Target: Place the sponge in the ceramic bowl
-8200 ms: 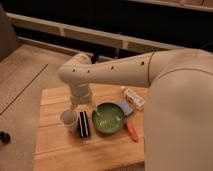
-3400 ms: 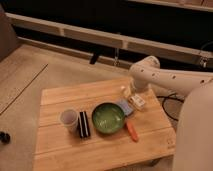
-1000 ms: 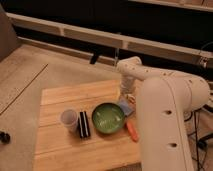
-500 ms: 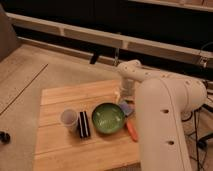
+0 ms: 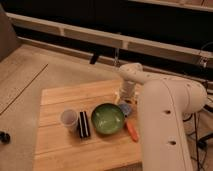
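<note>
Okay, the arm has swung in from the right side of the wooden table. Over the last second the wrist has dipped. The gripper now hangs nose-down just past the right rim of the green ceramic bowl, almost on the tabletop.

The light-blue sponge has not budged through any of this. It lies flat on the wood, just beside the bowl's right edge and directly under the gripper. The bowl's inside shows only green glaze, so the sponge is not in it.

The fingers are spread and released, and I see nothing carried in them. The white packet that sat behind the sponge a few seconds back is now hidden by the arm.

I read this as a descent lined up for the pick, with the lift and the short hop left into the bowl to follow.

I'm watching the orange object near the sponge. The white cup and the black block sit on the bowl's left side, out of the way.
</note>
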`<state>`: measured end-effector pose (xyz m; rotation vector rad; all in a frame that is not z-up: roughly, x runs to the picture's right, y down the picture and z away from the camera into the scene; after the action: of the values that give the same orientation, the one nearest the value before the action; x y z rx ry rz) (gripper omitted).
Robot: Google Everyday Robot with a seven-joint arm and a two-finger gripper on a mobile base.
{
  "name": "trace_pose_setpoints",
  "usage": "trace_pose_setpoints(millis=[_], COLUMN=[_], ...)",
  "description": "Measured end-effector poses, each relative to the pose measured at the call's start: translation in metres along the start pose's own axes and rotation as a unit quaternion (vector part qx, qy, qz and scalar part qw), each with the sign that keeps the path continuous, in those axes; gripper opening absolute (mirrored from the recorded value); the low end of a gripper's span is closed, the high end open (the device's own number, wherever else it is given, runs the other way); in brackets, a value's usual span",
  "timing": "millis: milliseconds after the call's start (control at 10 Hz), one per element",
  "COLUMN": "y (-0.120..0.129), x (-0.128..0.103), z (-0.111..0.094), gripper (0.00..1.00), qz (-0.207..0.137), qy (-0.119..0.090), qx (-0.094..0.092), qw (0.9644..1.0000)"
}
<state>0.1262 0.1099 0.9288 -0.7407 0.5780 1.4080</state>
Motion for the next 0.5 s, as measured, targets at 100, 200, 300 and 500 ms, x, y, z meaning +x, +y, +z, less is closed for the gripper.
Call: trace_pose_setpoints(millis=[100, 200, 300, 500], y=[0.0012, 0.0008, 0.0003, -0.0037], x=[0.0019, 0.0027, 0.0029, 0.0029], z=[0.0039, 0.0058, 0.0063, 0.0034], gripper=[0.64, 0.60, 0.53, 0.30], qz=[0.002, 0.004, 0.006, 0.015], qy=[0.002, 0.003, 0.002, -0.002], qx=[-0.006, -0.008, -0.009, -0.010], qw=[1.0000, 1.0000, 0.9999, 0.9998])
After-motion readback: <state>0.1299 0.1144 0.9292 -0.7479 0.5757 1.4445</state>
